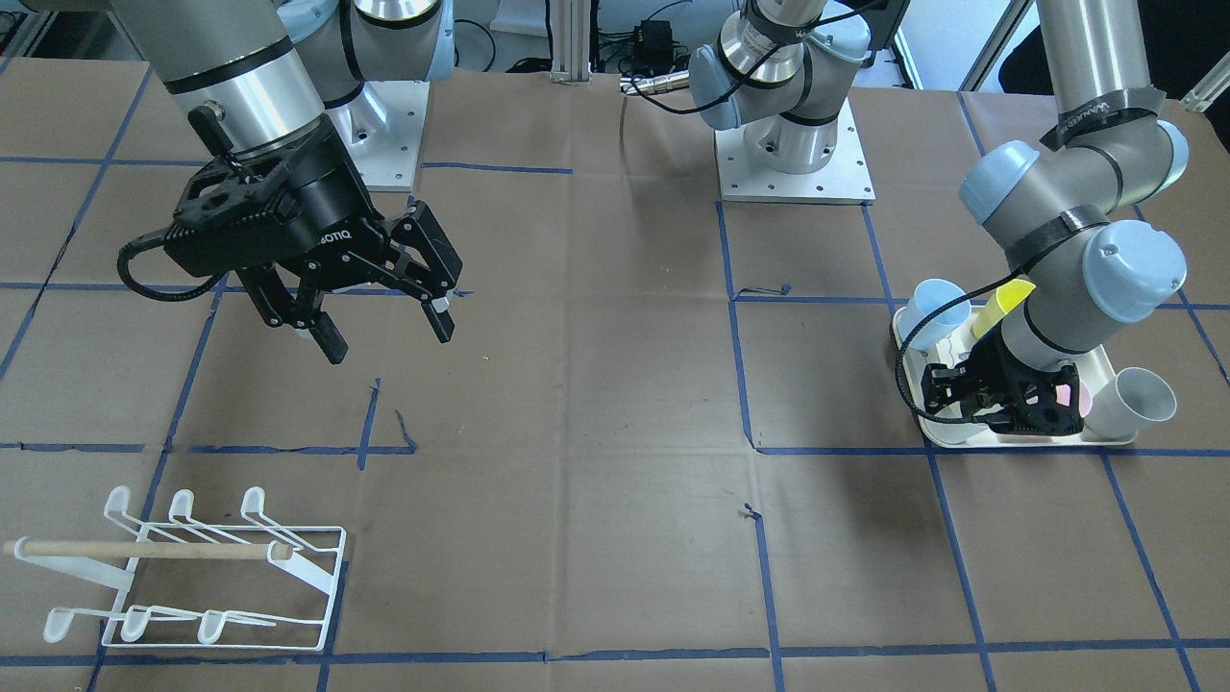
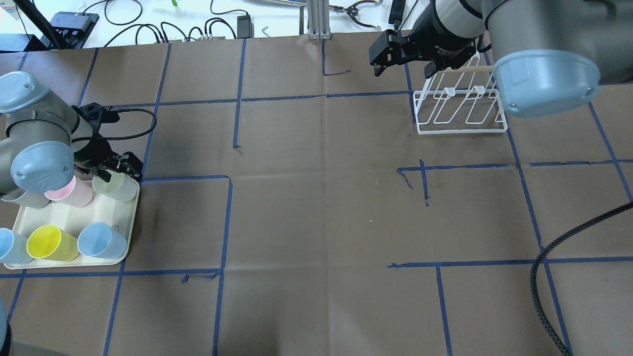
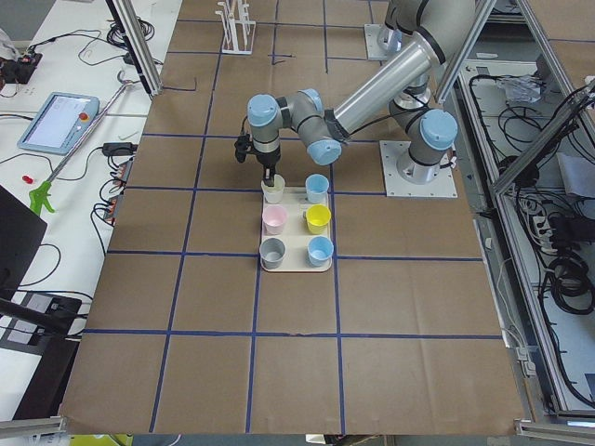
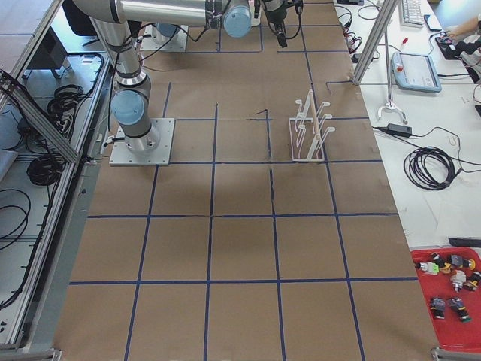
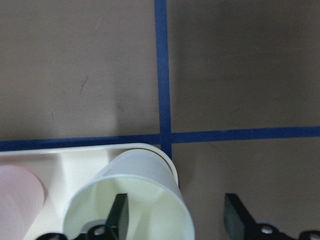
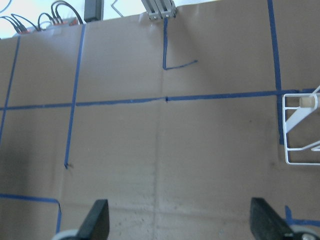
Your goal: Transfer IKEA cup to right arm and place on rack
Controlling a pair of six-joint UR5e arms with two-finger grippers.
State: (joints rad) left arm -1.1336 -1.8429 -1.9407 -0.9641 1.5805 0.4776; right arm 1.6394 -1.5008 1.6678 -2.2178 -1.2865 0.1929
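While the left gripper (image 5: 177,214), jaws apart, straddles one wall of the green cup (image 5: 135,175), the right gripper (image 1: 387,341) hangs spread wide, apart from the rack (image 1: 144,550).

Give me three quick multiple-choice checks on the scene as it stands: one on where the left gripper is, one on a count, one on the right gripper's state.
1. Where is the left gripper?
A. Above bare table at the centre.
B. At the pale green cup in a corner of the tray.
C. At the table's far edge.

2. How many cups stand on the tray?
A. Four.
B. Six.
C. Eight.

3. What state is the right gripper in?
A. Open, holding nothing.
B. Shut on a cup.
C. Shut on nothing.

Key:
1 B: its wrist view shows one finger inside that cup and one outside.
2 B: the left side view shows two rows of three.
3 A: the front-facing view shows its fingers spread with nothing between them.
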